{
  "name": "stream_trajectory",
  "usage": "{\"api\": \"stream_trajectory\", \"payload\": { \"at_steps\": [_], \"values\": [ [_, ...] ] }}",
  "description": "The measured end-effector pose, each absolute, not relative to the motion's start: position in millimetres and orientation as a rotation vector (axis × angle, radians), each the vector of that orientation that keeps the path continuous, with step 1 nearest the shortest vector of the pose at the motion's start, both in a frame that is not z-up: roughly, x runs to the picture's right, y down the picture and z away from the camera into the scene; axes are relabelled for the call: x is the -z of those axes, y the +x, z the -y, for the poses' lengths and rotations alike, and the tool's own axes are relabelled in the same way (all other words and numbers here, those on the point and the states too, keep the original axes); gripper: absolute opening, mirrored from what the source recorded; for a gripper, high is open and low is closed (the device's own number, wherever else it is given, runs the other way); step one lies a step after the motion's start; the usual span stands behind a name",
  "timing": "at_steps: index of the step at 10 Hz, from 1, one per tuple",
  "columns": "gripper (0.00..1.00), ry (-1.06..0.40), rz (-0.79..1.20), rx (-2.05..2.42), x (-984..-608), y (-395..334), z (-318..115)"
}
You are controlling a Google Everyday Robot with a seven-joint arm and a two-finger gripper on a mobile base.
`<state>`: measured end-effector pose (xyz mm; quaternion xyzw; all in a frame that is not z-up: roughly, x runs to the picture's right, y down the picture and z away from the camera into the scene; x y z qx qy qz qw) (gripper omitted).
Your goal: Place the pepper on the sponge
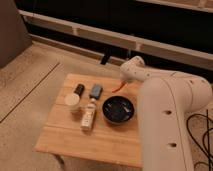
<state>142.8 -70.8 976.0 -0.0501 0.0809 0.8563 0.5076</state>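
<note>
The robot's white arm [172, 115] fills the space right of the black bowl [119, 110] and reaches over behind it. The wooden table [95, 145] carries the bowl near its middle. Left of the bowl, a pale bottle [88, 116] lies on its side. Further left, beyond the bottle's cap end, stands a white round cup [73, 100]. The blue-grey sponge [95, 90] sits behind and left of the bowl, well apart from it, with a small dark cylinder [79, 89] just beside it on the far side. The gripper [123, 83] hangs just behind the bowl's far rim, clenched on the pepper [117, 89], which slants down from its tip toward the sponge's side without reaching it.
</note>
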Motion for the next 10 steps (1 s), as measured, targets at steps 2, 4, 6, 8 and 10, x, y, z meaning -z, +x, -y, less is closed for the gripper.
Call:
{"api": "stream_trajectory", "payload": {
  "at_steps": [2,4,6,8,10],
  "values": [
    [0.0,-0.104,-0.148,-2.033,-968,125,93],
    [0.0,-0.11,-0.112,-1.986,-965,98,107],
    [0.0,-0.123,-0.091,-1.949,-964,75,113],
    [0.0,-0.149,-0.069,-1.915,-963,45,117],
    [0.0,-0.2,-0.045,-1.921,-962,15,117]
  ]
}}
